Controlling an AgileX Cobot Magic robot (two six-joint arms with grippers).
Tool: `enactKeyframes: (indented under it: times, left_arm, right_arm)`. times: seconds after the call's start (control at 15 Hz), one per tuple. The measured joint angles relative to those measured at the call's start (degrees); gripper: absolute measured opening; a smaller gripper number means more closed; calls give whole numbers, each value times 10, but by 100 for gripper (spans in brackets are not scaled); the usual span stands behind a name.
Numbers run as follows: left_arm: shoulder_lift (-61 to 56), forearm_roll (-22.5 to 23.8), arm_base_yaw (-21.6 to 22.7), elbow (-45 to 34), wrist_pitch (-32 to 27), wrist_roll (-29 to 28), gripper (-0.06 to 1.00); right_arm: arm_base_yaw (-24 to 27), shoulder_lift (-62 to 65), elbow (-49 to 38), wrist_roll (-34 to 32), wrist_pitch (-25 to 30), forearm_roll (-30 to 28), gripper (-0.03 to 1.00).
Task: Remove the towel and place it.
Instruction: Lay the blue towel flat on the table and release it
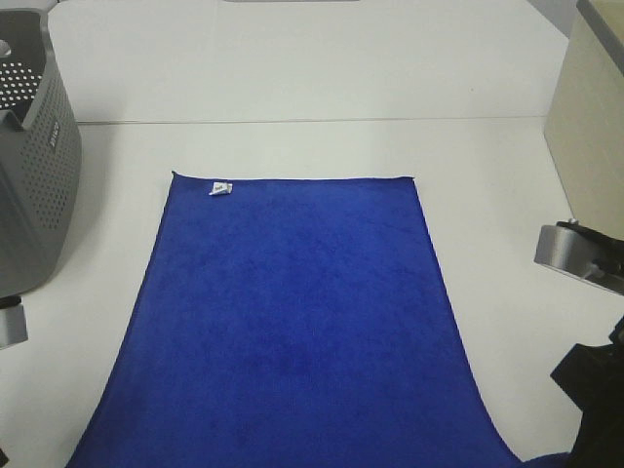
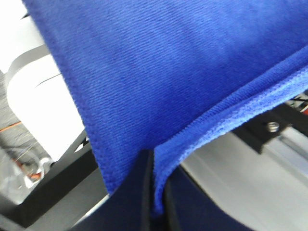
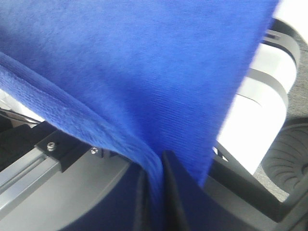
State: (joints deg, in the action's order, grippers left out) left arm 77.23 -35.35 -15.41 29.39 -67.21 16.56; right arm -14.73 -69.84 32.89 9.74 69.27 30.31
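High view: the towel (image 1: pixel 292 322) lies spread flat on the white table (image 1: pixel 487 195), long side running away from the robot, white tag (image 1: pixel 221 188) by the far left corner. Its far edge is straight and stops well short of the table's back seam, and we see bare table on both long sides. The grey perforated basket (image 1: pixel 39 166) stands off the far left corner, apart from the cloth, and a beige box (image 1: pixel 590 127) sits well apart on the right. The near edge runs out of the bottom of the view, so we can't place the near corners there. In the left wrist view the hemmed edge drops straight into the left gripper (image 2: pixel 153 192), whose fingers (image 2: pixel 132 197) are pressed together on the cloth with no gap showing. In the right wrist view the right gripper (image 3: pixel 154 192) has its fingers (image 3: pixel 175 192) close together, with only a narrow slot between them, filled by the folded hem it pinches.
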Motion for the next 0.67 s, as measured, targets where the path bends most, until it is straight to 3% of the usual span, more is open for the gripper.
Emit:
enactKeyframes:
  times: [0.2,0.4,0.53,0.67]
  left_arm:
    - [7,13,0,-2,1,0,3]
    - [7,-2,0,-3,-16,0,14]
    - [7,-11,0,-3,-18,0,27]
    - [7,-12,0,-3,-19,0,49]
  right_arm:
    - [2,0,-1,-1,0,-14,14]
    - [2,0,-1,-1,0,-23,18]
    - [2,0,-1,-1,0,-25,25]
    - [2,0,-1,-16,0,-25,37]
